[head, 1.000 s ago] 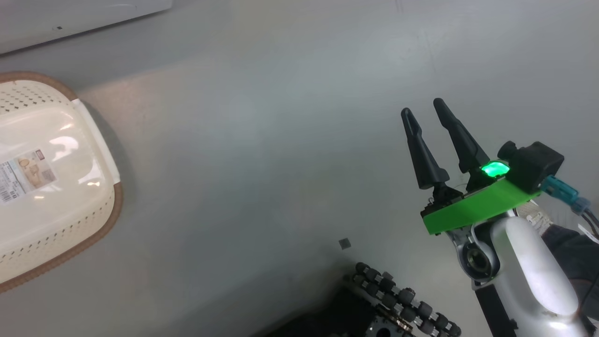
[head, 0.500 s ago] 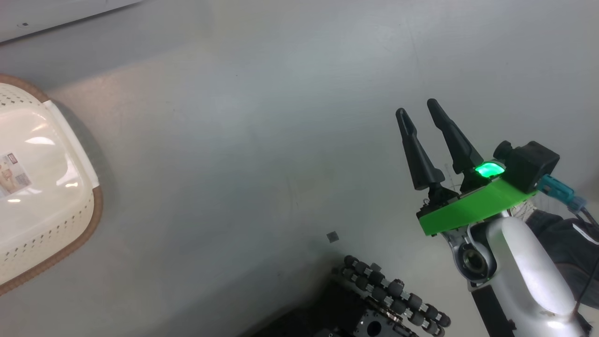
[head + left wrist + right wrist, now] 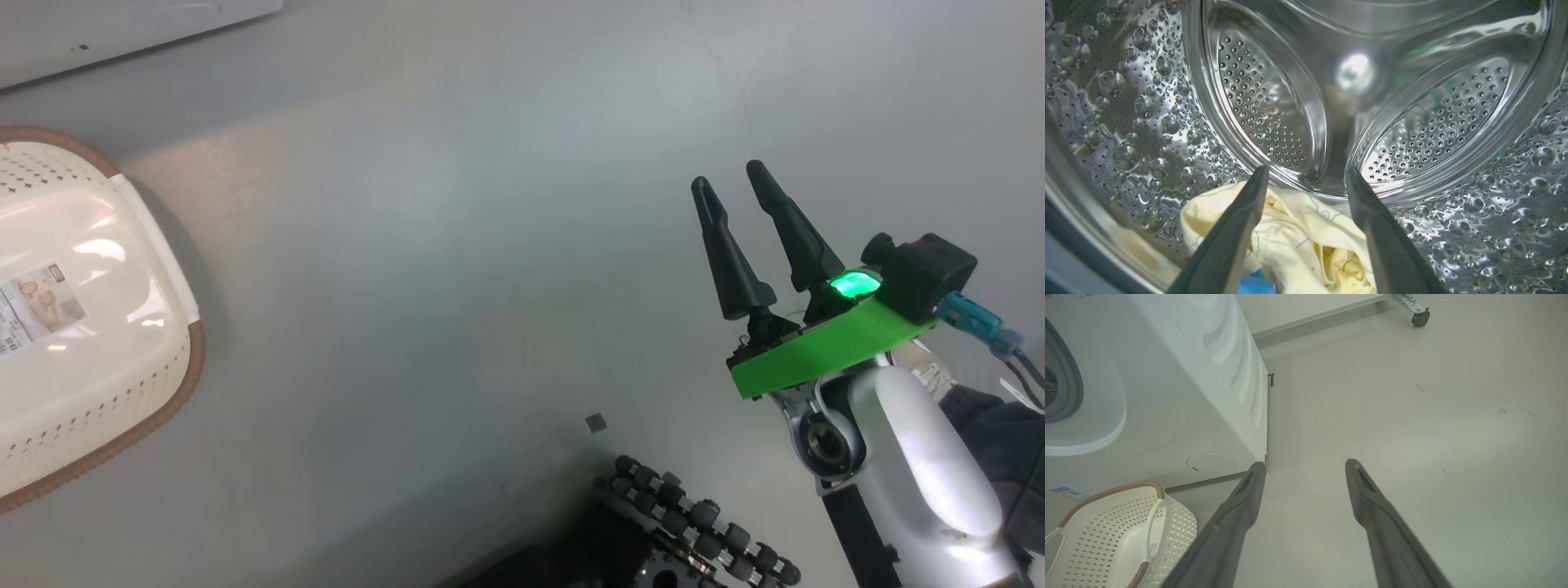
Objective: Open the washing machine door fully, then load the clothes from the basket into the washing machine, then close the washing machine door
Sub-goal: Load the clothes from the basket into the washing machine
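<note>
My left gripper (image 3: 1306, 173) stands open inside the washing machine's steel perforated drum (image 3: 1147, 122). Cream-yellow printed clothes (image 3: 1298, 232) lie loose on the drum floor just beyond and below its fingers, with a blue piece (image 3: 1257, 283) under them. The basket (image 3: 106, 408) sits on the floor at the left, with a label on its bare bottom. My right gripper (image 3: 728, 175) hangs open over bare floor, holding nothing. In the right wrist view the white washing machine (image 3: 1167, 396) stands to the left of that gripper (image 3: 1304, 464), with the basket (image 3: 1098, 535) in front of it. The door is out of view.
The washer's lower edge (image 3: 122, 33) runs along the top left of the head view. My wheeled base (image 3: 694, 523) shows at the bottom. A person's shoe (image 3: 922, 371) and dark trouser leg are behind my right arm. A caster wheel (image 3: 1419, 316) stands far off.
My left gripper's jaws have opened inside the drum. The head camera swung a little and came back, shifting the whole picture. The right gripper stays open in about the same place.
</note>
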You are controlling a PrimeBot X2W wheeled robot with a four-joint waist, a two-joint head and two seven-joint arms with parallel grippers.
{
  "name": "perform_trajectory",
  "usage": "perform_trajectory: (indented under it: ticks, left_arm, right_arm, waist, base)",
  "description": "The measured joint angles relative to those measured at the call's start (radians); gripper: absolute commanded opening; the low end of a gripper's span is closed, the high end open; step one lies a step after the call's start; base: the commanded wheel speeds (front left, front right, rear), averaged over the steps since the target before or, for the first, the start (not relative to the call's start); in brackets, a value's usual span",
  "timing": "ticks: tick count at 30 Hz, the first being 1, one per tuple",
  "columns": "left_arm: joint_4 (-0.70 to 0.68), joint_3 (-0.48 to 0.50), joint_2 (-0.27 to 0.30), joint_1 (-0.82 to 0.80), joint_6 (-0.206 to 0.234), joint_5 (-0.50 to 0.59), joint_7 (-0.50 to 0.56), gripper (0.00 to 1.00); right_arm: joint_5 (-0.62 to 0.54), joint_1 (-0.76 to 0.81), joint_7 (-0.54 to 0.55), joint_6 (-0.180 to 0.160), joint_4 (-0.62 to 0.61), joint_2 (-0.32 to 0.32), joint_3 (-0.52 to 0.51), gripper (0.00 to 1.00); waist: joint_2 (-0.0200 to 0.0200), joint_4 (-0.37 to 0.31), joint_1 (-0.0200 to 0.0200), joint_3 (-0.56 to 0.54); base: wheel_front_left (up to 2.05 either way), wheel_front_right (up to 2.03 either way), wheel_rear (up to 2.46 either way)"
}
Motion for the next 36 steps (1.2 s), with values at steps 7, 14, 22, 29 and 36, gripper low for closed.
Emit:
perform_trajectory:
  ticks: [7,14,22,29,36]
  left_arm:
    - [0.032,-0.027,-0.059,0.155,0.031,0.002,-0.066,1.00]
    - [0.018,-0.033,-0.135,0.334,0.056,-0.012,-0.129,1.00]
    - [-0.135,-0.037,-0.212,0.594,0.109,-0.026,-0.186,1.00]
    - [-0.313,-0.037,-0.265,0.861,0.164,-0.026,-0.203,1.00]
    - [-0.520,-0.038,-0.344,1.118,0.208,0.000,-0.207,1.00]
  right_arm:
    - [-0.047,0.001,0.000,0.000,0.016,0.000,-0.017,1.00]
    - [-0.095,0.021,0.000,0.000,0.033,0.000,-0.044,1.00]
    - [-0.142,0.053,0.006,0.000,0.038,0.000,-0.100,1.00]
    - [-0.191,0.106,0.043,0.000,0.025,0.000,-0.144,1.00]
    - [-0.251,0.171,0.102,0.000,-0.021,-0.001,-0.206,1.00]
  waist:
    - [0.0000,0.031,0.0000,-0.054]
    - [0.0001,0.069,0.0000,-0.124]
    - [0.0000,0.118,0.0000,-0.209]
    - [0.0001,0.158,0.0000,-0.288]
    - [0.0001,0.225,-0.0001,-0.379]
  base:
    - [0.00,0.00,0.00]
    - [0.00,0.00,0.00]
    - [0.00,0.00,0.00]
    - [0.00,0.00,0.00]
    - [0.00,0.00,0.00]
